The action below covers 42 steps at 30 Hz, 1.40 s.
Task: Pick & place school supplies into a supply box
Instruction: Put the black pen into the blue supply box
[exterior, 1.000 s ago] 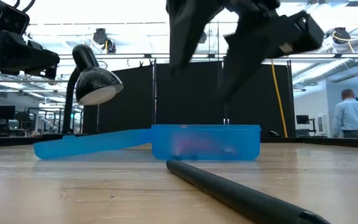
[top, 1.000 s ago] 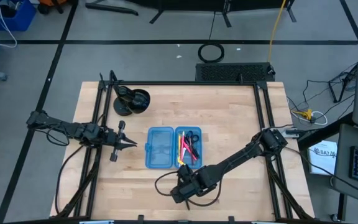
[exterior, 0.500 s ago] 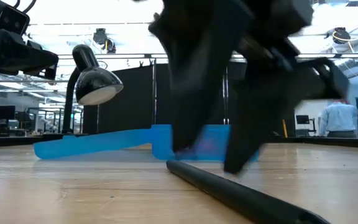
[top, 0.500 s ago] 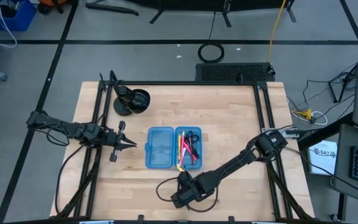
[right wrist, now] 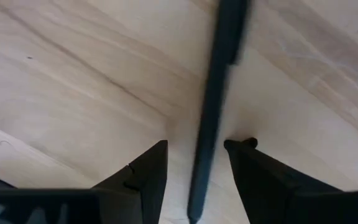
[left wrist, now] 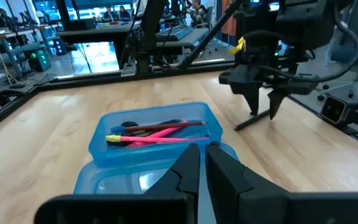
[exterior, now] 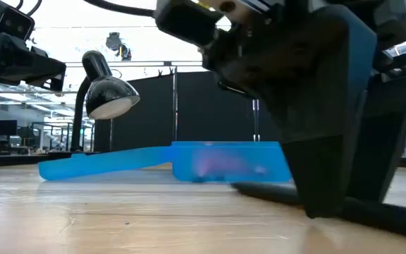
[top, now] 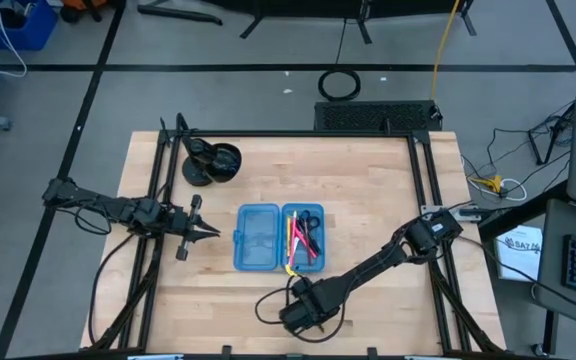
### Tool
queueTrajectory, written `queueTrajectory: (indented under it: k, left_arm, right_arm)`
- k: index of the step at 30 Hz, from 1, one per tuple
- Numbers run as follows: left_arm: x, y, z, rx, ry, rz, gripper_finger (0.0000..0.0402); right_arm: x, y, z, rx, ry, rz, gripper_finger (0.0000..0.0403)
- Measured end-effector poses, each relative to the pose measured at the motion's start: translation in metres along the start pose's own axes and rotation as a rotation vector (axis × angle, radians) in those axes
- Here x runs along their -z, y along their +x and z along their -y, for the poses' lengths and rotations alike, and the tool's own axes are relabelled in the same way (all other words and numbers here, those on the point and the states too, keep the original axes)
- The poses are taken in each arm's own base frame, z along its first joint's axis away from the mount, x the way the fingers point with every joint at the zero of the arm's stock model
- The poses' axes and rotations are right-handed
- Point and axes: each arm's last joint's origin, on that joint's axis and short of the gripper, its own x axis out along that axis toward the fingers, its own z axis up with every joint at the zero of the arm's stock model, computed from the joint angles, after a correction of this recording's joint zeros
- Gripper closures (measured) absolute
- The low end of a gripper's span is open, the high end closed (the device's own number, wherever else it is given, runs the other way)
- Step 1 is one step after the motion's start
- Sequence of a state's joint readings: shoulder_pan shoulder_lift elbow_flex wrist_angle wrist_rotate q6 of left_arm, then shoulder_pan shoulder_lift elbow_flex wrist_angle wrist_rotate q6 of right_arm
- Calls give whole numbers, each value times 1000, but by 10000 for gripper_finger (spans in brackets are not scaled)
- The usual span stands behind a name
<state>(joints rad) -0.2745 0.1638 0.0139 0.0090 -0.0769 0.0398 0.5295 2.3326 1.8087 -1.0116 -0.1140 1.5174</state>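
The translucent blue supply box [top: 258,238] lies open in the middle of the table, also shown in the low view [exterior: 231,161]. Its right half holds pink-red, yellow and dark pens [left wrist: 157,132] and black-handled scissors [top: 309,220]. A dark pen [right wrist: 215,106] lies flat on the wood near the table's near edge. My right gripper [top: 301,306] is open, pointing down. Its two fingers [right wrist: 143,177] stand on either side of the pen, across its length, tips down at the tabletop [exterior: 323,204]. My left gripper [top: 206,231] is shut and waits left of the box.
A black desk lamp [top: 211,162] stands at the table's far left, its head [exterior: 108,96] showing behind the box lid. A black cable loops above the wood beside my right gripper [top: 268,305]. Bare wood lies right of the box and along the near edge.
My right gripper has come down toward the table and slightly toward the near edge, staying open, until its fingers straddle the dark pen. In the low view the pen now lies at a flatter angle, its far end shifted toward the right.
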Motion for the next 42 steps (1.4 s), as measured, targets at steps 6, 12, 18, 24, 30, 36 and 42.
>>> queueTrajectory:
  k: [6, 12, 18, 24, 30, 36, 42]
  left_arm:
    - [1, 1, 0, 1, -12, -17, 371]
    - [4, 3, 0, 2, -23, -46, 371]
    - [5, 4, 0, 1, -49, -60, 371]
    - [5, 4, 1, 6, -71, -66, 371]
    - [5, 4, 1, 26, -72, -70, 371]
    - [6, 4, 1, 33, -76, -72, 371]
    - [6, 4, 1, 33, -84, -72, 371]
  right_arm:
    - [-1, 11, 6, 16, -16, -1, 235]
    - [-2, 20, 7, -21, -20, -2, 258]
    - [-6, 20, 8, -46, -38, -53, 372]
    - [-3, 2, 6, -117, -46, -51, 374]
    - [19, -47, 5, -292, -145, 300, 385]
    - [37, -112, 20, -365, -355, 653, 385]
    - [38, -154, 29, -367, -619, 885, 385]
